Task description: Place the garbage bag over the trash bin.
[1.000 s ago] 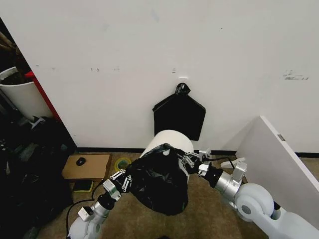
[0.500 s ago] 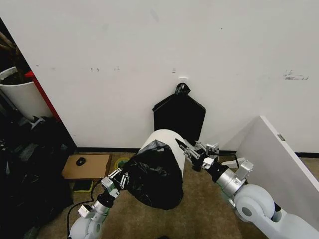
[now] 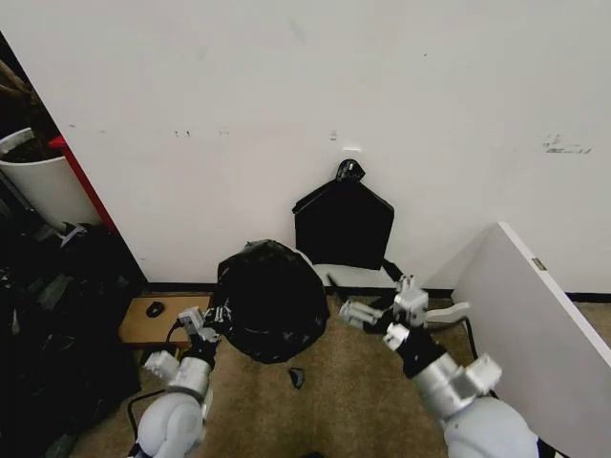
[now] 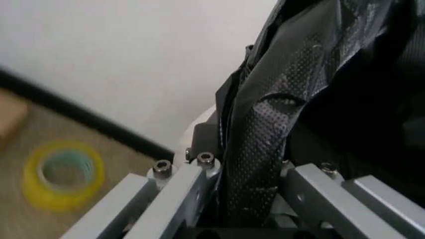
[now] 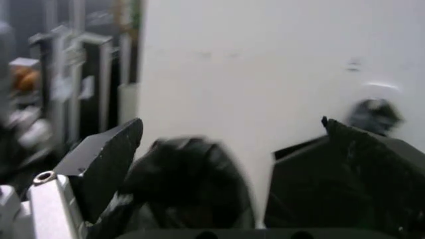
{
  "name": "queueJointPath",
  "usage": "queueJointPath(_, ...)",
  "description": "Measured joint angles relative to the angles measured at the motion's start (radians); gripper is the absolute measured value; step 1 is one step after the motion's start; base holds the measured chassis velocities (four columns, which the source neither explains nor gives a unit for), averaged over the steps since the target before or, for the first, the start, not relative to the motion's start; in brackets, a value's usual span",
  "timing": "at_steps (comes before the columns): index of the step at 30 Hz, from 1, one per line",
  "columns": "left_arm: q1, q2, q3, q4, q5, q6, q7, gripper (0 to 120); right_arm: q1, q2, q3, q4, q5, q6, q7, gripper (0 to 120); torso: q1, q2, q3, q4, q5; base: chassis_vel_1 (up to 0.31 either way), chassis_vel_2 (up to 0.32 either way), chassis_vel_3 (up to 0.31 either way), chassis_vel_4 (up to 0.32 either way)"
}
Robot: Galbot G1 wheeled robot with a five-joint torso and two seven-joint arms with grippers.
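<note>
Left gripper (image 3: pixel 208 320): seen low on the left of the head view, clamped on a fold of the garbage bag (image 3: pixel 270 301); in the left wrist view a strip of the black film (image 4: pixel 265 144) is pinched between its metal fingers (image 4: pixel 179 199). Garbage bag: black, glossy and crinkled, bulging in a rounded mass just beside that gripper and draped over the trash bin, of which a sliver of white wall (image 4: pixel 198 122) is visible beneath the plastic in the left wrist view. Roll of yellow tape (image 4: pixel 63 174): lying on the brown floor near the bin. Flat black bundle (image 3: pixel 344 224): against the white wall, behind and to the right of the bag. Right gripper (image 3: pixel 368 315): right of the bag and apart from it, fingers spread with nothing between them. White panel (image 3: pixel 535 305): leaning at far right.
</note>
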Motion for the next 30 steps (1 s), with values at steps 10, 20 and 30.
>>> queueJointPath(10, -0.04, -0.05, -0.119, -0.072, -0.397, 0.374, -0.279, 0, 0.0, 0.014, 0.012, -0.146, -0.069, 0.116, -0.149, 100, 0.0, 0.0, 0.0, 0.0003, 0.0001, 0.0, 0.0, 0.0, 0.0)
queueJointPath(20, -0.057, -0.075, -0.236, -0.097, -0.543, 0.505, -0.37, 0, 0.016, 0.035, 0.093, -0.286, -0.388, 0.222, -0.274, 100, 0.0, 0.0, 0.0, 0.0002, 0.0002, 0.0, 0.0, 0.0, 0.0)
queueJointPath(30, -0.049, -0.081, -0.255, -0.13, -0.561, 0.571, -0.38, 0, 0.033, 0.065, 0.087, -0.314, -0.51, 0.169, -0.239, 90, 0.0, 0.0, 0.0, 0.0, 0.0, 0.0, 0.0, 0.0, 0.0)
